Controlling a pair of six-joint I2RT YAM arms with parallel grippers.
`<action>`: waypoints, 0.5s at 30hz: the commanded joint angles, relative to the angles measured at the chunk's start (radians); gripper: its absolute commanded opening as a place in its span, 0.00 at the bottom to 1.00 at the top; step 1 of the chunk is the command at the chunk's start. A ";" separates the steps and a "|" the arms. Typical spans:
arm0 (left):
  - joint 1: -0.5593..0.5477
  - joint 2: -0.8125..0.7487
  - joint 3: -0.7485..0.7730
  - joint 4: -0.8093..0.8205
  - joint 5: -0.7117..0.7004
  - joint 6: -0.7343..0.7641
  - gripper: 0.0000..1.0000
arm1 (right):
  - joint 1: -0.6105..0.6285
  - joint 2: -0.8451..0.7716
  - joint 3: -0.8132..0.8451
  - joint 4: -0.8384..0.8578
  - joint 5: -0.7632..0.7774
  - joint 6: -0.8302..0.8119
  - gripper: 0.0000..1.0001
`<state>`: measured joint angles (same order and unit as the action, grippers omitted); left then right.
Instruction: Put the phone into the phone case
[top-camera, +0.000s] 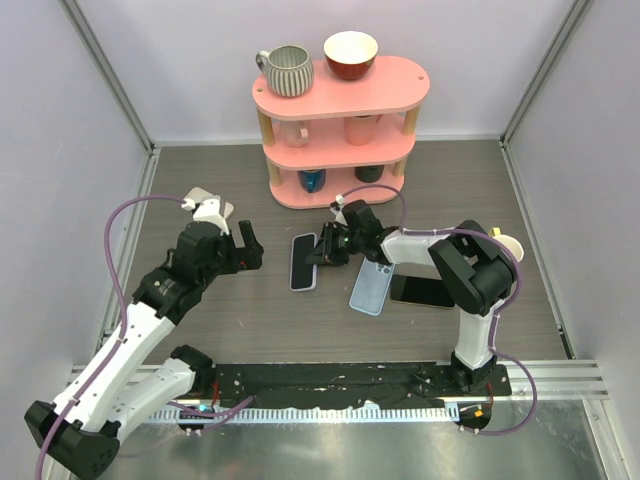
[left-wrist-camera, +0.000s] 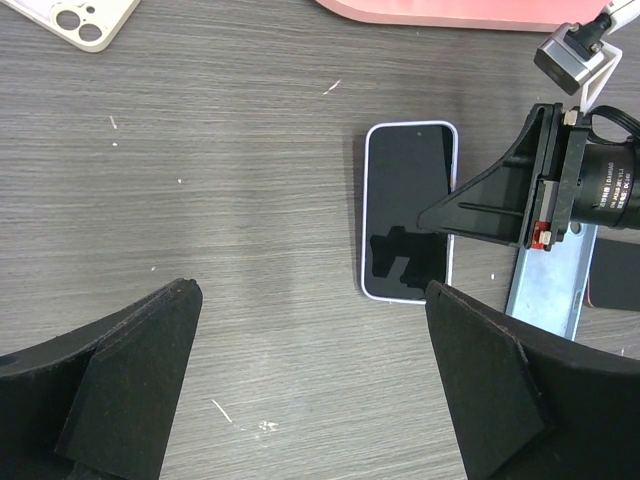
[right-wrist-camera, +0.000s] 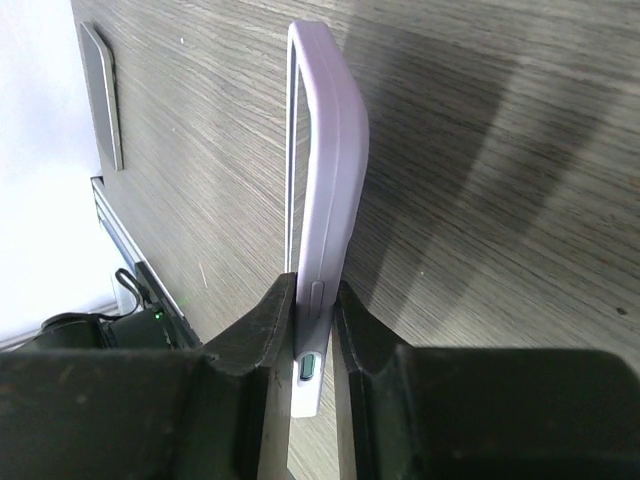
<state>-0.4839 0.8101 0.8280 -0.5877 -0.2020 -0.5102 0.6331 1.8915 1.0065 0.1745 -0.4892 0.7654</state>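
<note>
Two arms are seen bent inward over the table (top-camera: 200, 330).

Right arm: the elbow is folded at the right side and the forearm is laid out leftward, low, toward table centre. The right gripper (top-camera: 322, 251) is clamped on one long edge of the phone (top-camera: 303, 262). In the right wrist view both fingers (right-wrist-camera: 268, 335) are pressed against that edge near a side button.

Phone: it is found at table centre, in front of the pink shelf (top-camera: 340, 100), screen up, with the lavender case (right-wrist-camera: 328, 180) wrapped round its rim. It appears flat. Whether the gripped edge is lifted cannot be told.

Left arm: it is extended up from the near left corner, with the wrist turned right toward the phone. The left gripper (top-camera: 250, 250) is spread wide, nothing between its fingers, and is held above bare tabletop left of the phone, apart from it.

Also noted:
- A clear bluish case (top-camera: 368, 288) is just right of the phone.
- A dark phone (top-camera: 422, 292) is beyond that.
- A beige case (left-wrist-camera: 85, 18) is at far left.
</note>
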 joint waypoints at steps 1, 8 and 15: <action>0.004 0.011 0.030 0.008 -0.024 0.022 1.00 | 0.000 0.027 0.014 -0.138 0.124 -0.071 0.22; 0.004 0.020 0.031 0.005 -0.022 0.022 1.00 | -0.021 0.029 0.035 -0.188 0.161 -0.098 0.25; 0.004 0.023 0.033 0.002 -0.040 0.022 1.00 | -0.035 -0.022 0.043 -0.245 0.219 -0.130 0.45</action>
<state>-0.4843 0.8322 0.8280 -0.5900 -0.2104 -0.5064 0.6102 1.8935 1.0386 0.0063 -0.3763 0.7059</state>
